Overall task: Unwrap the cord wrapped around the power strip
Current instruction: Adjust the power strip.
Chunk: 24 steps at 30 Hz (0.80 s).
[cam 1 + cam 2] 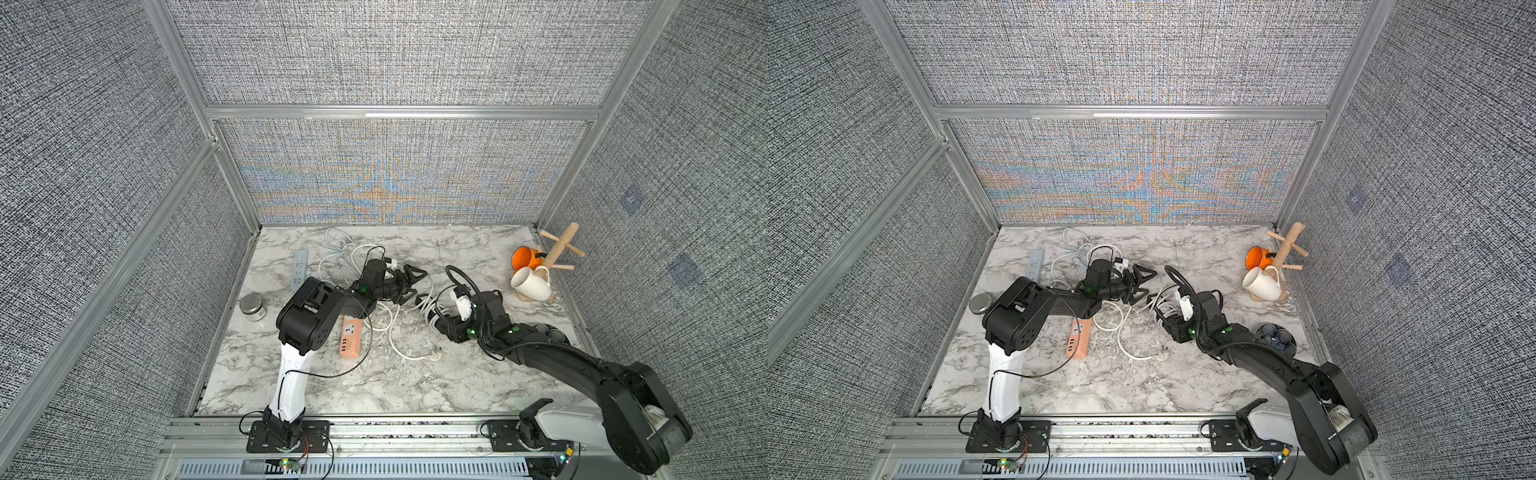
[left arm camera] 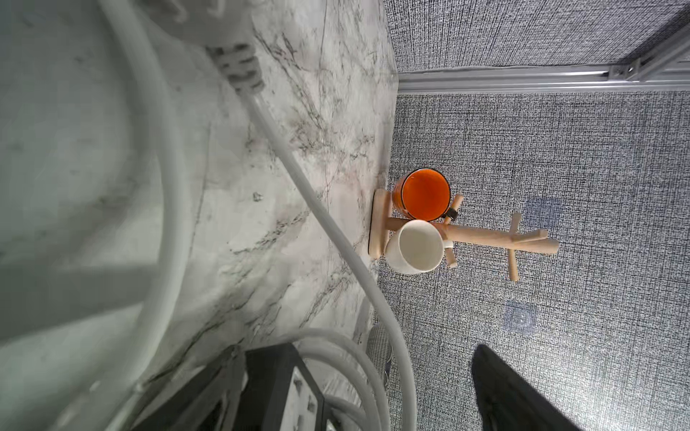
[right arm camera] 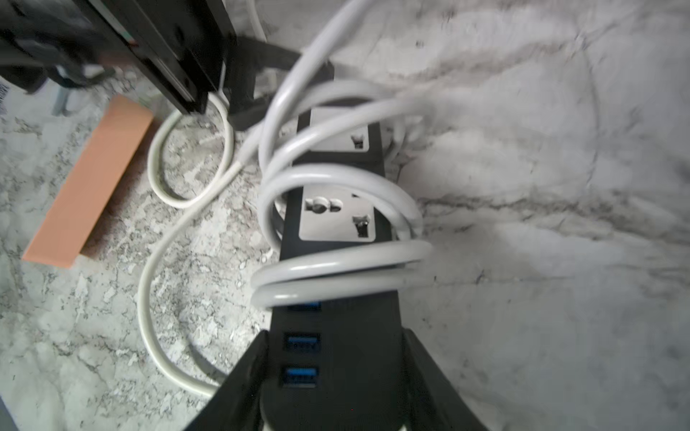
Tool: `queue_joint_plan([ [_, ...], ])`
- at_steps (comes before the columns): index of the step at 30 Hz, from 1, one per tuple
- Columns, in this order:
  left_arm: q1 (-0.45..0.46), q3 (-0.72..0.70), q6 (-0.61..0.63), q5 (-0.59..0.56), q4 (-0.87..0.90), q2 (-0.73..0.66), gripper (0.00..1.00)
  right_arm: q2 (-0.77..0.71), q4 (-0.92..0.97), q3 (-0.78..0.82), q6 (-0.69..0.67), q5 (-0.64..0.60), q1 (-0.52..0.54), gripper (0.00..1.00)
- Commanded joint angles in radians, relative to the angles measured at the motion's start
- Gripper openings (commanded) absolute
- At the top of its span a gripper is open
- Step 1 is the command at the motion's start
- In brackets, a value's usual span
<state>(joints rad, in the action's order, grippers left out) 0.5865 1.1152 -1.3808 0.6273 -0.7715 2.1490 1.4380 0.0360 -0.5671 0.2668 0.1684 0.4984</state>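
Three USB ports point(image 3: 301, 341), right wrist only

No text, brand, number or sign is legible in any view. A white label point(image 3: 3, 97), ahead of the right gripper point(image 3: 334, 336) and off to one side, carries bluish print too blurred to read. The white unit point(image 1: 462, 306) just behind that gripper bears dark marks too small to read.

Bright, even light; near cord point(image 2: 171, 179) blurred (moiré on back wall point(image 1: 395, 174)).
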Motion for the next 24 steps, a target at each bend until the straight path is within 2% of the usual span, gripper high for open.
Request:
queue_joint_plan([
  [1, 0.001, 0.008, 0.005, 0.002, -0.033, 0.015, 0.96, 0.027, 0.134, -0.037, 0.068, -0.056, 0.014, 0.51],
  [3, 0.001, 0.002, 0.0, 0.0, -0.042, 0.02, 0.95, 0.032, 0.174, -0.079, 0.072, -0.076, 0.011, 0.68],
  [4, 0.001, -0.001, 0.0, -0.002, -0.048, 0.02, 0.95, 0.04, 0.192, -0.102, 0.075, -0.081, 0.009, 0.73],
  [8, 0.001, -0.021, -0.006, -0.011, -0.063, 0.014, 0.95, 0.104, 0.234, -0.182, 0.099, -0.068, 0.009, 0.81],
  [19, 0.001, -0.035, -0.022, -0.012, -0.089, 0.002, 0.89, 0.26, 0.129, -0.163, 0.134, 0.022, 0.011, 0.84],
  [24, 0.003, -0.038, -0.024, -0.013, -0.09, -0.005, 0.87, 0.246, 0.097, -0.171, 0.122, 0.013, 0.01, 0.67],
])
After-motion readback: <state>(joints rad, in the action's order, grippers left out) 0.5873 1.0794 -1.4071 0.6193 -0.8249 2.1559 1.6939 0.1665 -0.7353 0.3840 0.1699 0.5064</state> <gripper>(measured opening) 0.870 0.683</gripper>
